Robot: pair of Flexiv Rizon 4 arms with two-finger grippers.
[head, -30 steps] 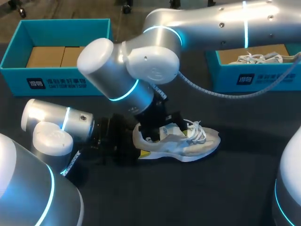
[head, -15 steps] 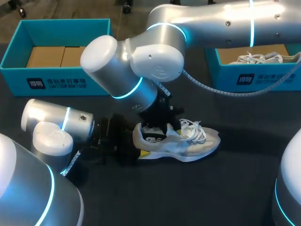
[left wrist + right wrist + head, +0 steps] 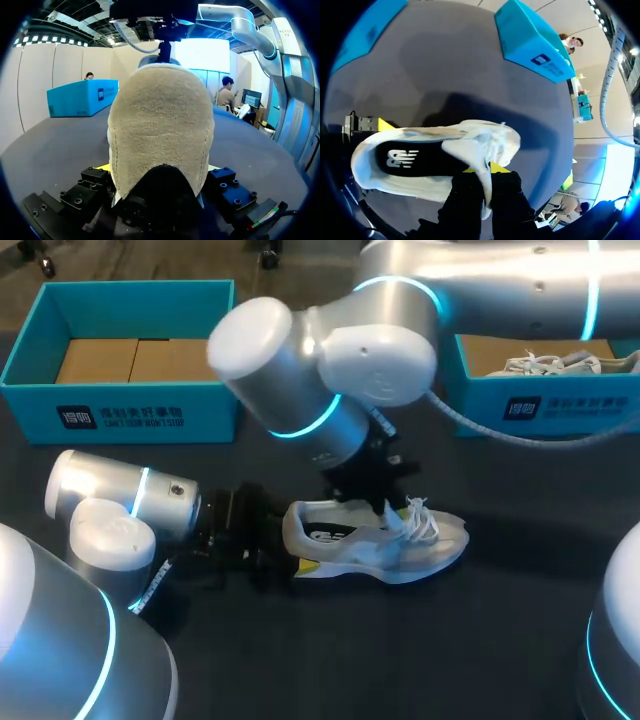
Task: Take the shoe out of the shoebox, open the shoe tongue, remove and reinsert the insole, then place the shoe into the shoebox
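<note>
Between right end effector [image 3: 484, 170] fingers [image 3: 498, 168], shoe [image 3: 415, 181]

The table [image 3: 500, 640] is the only furniture I have to tell of. It has a dark, matte top, near black in the head view, lying flat under my left gripper [image 3: 290, 542] and my right gripper [image 3: 483, 169] alike. Ahead of my left gripper it runs on as plain, even grey to its far edge. Ahead of my right gripper the same grey carries a broad, soft shadow [image 3: 470, 102], darker than the surface around it. The light is diffuse and comes from above. It leaves no hard glare on the top, only gentle shading beside my right gripper.
</note>
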